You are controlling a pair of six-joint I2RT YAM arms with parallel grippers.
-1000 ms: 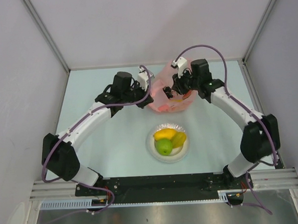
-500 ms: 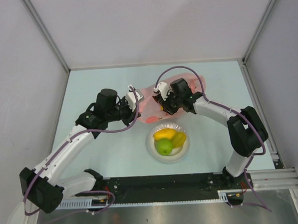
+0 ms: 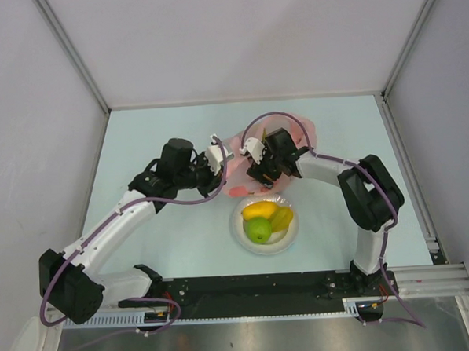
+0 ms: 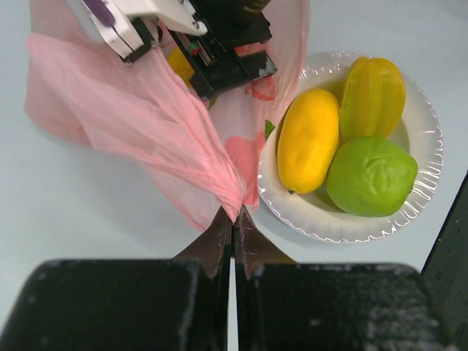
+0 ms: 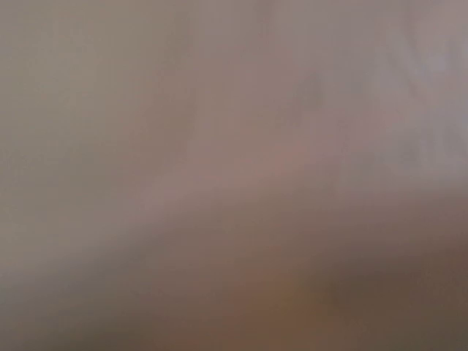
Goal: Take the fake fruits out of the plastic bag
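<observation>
Two hands reach the thin pink plastic bag (image 4: 131,110): left hand (image 4: 232,219) clamped shut on it (right hand (image 4: 230,69) open).

Pale blue-green table (image 3: 138,133) enclosed by plain grey-white walls (image 3: 235,34) with metal corner posts (image 3: 71,54)

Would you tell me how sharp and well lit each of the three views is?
Top external: evenly lit, sharp, soft shadows. Left wrist: the translucent pink plastic bag and round white plate are crisp, the near left gripper slightly soft. Right wrist: wholly out of focus, a pinkish-brown haze, nothing identifiable.
</observation>
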